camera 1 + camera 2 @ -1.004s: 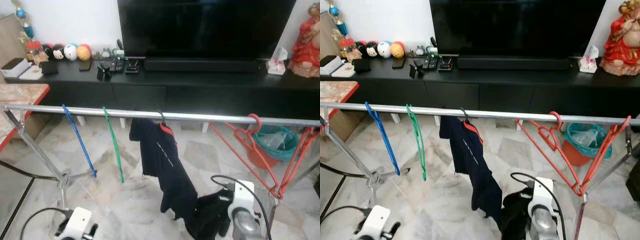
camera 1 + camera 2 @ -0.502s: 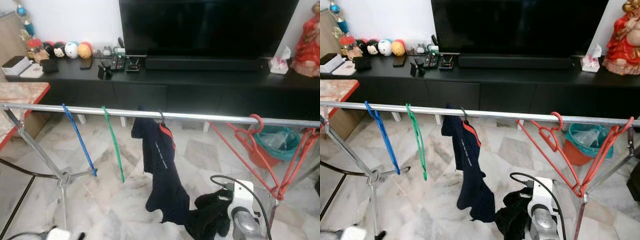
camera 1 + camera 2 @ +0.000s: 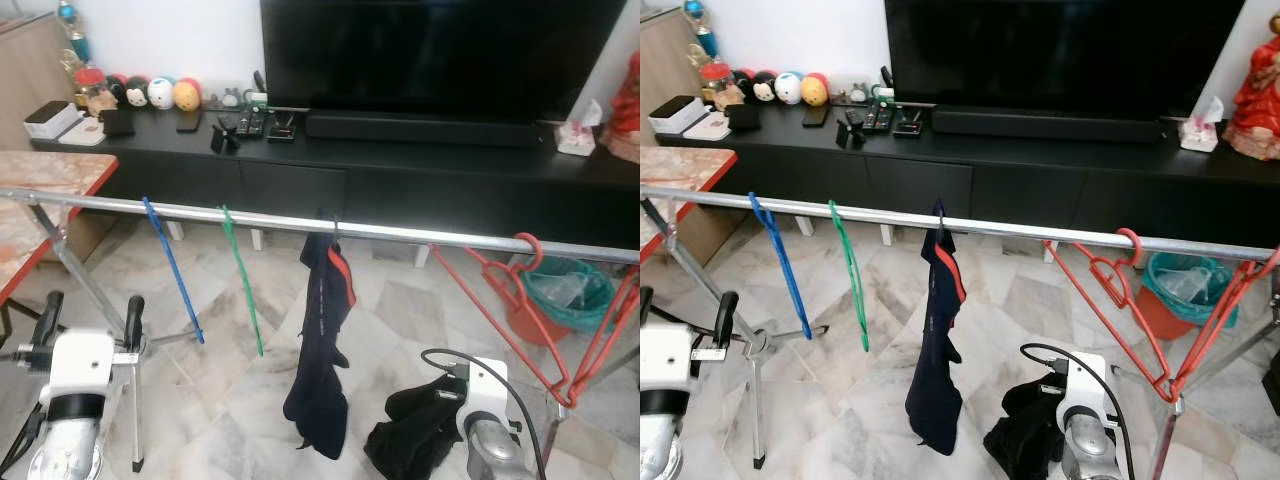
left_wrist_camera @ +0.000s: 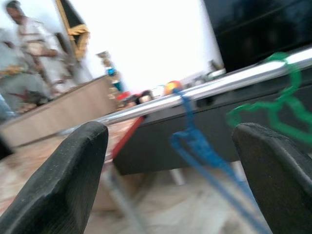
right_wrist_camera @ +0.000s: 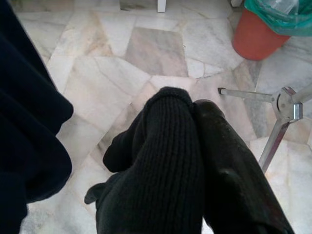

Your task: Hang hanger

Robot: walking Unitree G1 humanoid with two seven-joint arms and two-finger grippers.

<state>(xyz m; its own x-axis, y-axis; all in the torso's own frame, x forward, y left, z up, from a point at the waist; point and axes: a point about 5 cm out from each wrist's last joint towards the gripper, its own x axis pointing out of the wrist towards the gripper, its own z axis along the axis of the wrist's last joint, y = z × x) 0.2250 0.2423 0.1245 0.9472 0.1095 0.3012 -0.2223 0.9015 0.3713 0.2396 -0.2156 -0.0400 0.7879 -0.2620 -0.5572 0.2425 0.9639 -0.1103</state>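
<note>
left gripper (image 3: 88,308) now raised at lower left, fingers spread wide, empty. right gripper (image 5: 195,161) clamps black knit cloth (image 3: 415,440), lower right. dark shirt on hanger (image 3: 326,300) hangs mid-rail (image 3: 260,217), up-left of right gripper.

A television (image 3: 440,50) above a black cabinet (image 3: 400,175), possibly 4 round toys (image 3: 155,92).

Hangers (image 3: 240,290) on rail (image 3: 400,232), TV (image 3: 440,50) behind.

rail (image 3: 250,218): silver
hangers: blue (image 3: 172,268), green (image 3: 241,280), red (image 3: 510,300)
shirt (image 3: 322,350): navy, red collar
knit cloth (image 5: 161,161): black
floor (image 3: 400,310): grey-veined marble
bucket (image 3: 1160,310): orange, green liner
</note>
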